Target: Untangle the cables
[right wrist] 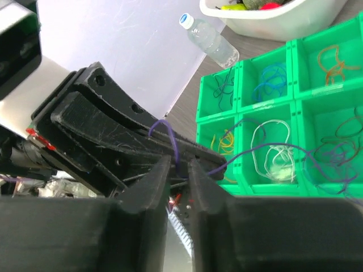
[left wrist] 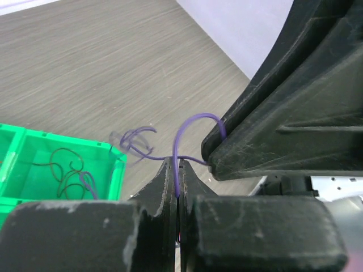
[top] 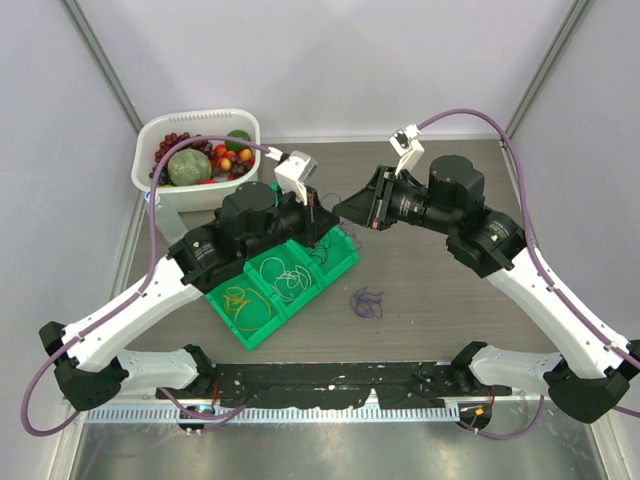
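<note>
Nearest in the top view, a small tangle of thin purple wire (top: 366, 302) is seen on the bare wood-grain table (top: 450, 290), just beside the green plastic compartment tray (top: 300, 306). It rests on the tabletop. Open tabletop is left to its right and beyond. Over the tray's far corner the left gripper (top: 325, 222) and right gripper (top: 342, 212) are brought tip to tip. Only the wrist views show the grip: one purple wire strand (left wrist: 178, 148) is pinched by the left fingers only, as the right ones open. Yellow loops (right wrist: 224, 141), white loops (right wrist: 266, 150) and blue loops (right wrist: 271, 84) are shown in separate compartments. Farthest, a white plastic fruit basket (top: 200, 118) is set at the back-left edge.
</note>
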You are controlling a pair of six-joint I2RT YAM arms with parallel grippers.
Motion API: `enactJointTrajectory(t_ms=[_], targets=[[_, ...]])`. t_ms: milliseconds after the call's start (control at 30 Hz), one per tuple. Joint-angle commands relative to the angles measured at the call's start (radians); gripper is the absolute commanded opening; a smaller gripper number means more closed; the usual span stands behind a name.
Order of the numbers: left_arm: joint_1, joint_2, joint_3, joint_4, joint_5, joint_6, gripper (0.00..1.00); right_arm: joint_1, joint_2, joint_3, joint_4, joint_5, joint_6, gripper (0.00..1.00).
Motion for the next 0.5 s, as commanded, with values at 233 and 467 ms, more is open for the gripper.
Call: enactJointTrajectory(t_ms=[233, 467], targets=[[0.097, 0.026, 0.072, -0.001, -0.270, -0.010, 0.00, -0.119, 0.020, 0.057, -0.385, 0.407, -0.063, 0.74], [0.203, 0.050, 0.098, -0.010, -0.296, -0.047, 0.00, -0.243, -0.036, -0.080, -0.399, 0.304, -0.070, 0.73]])
